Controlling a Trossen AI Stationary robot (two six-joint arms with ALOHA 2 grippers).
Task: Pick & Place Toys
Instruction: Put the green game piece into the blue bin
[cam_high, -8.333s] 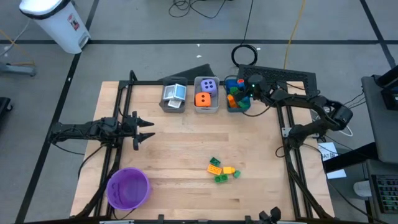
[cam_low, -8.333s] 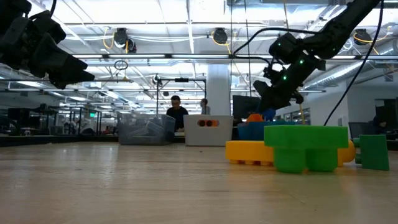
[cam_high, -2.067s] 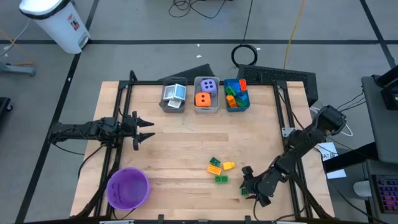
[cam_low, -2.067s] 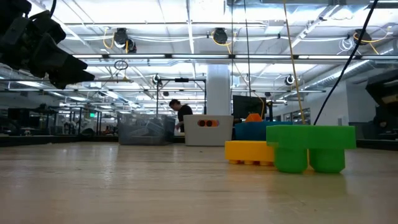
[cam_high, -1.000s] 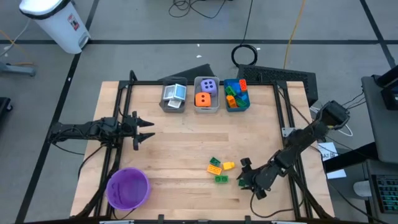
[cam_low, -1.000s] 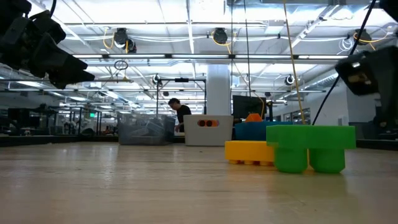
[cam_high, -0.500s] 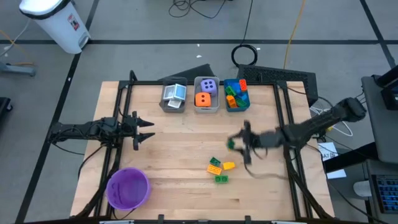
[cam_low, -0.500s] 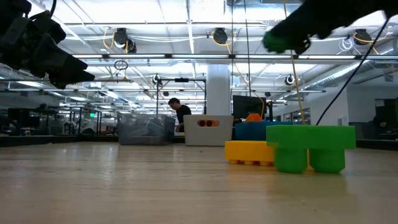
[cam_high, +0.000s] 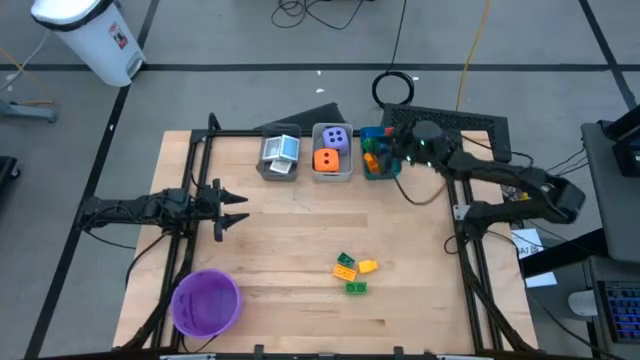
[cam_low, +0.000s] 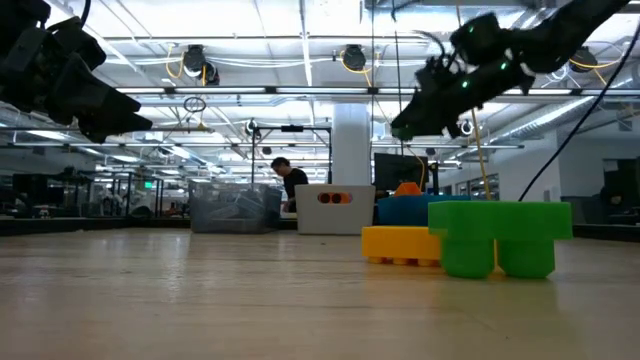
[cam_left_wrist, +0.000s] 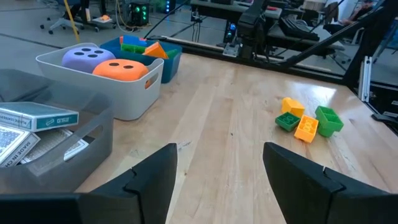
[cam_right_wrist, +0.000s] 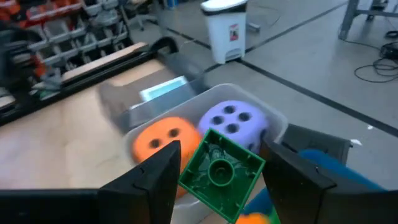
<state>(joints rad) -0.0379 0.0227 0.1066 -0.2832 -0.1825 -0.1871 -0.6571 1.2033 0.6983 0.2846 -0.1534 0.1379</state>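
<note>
The right claw (cam_right_wrist: 217, 171) pinches a small green plastic building brick (cam_right_wrist: 222, 169) between its two dark fingers. In the view from above, the right claw (cam_high: 405, 145) hangs over the blue rectangular bin (cam_high: 380, 166) at the far edge of the wooden bench (cam_high: 300, 230). That bin already holds other bright bricks.

The job now looks like dropping the green brick into the blue bin. To do it well, the claw should be right over the middle of the blue bin, not over the grey bin (cam_high: 332, 168) next door. That one holds the round orange die (cam_high: 326, 159) and the purple die with dark dots (cam_high: 336, 137). From the wrist view the brick looks close to the dice, so a small slip could put it in the wrong bin. It should go low first, then let go gently.

Four more small bricks (cam_high: 351, 272), green and yellow, lie together near the middle of the bench.

The left claw (cam_high: 232, 208) waits over the left side of the bench, its fingers spread, holding nothing.
</note>
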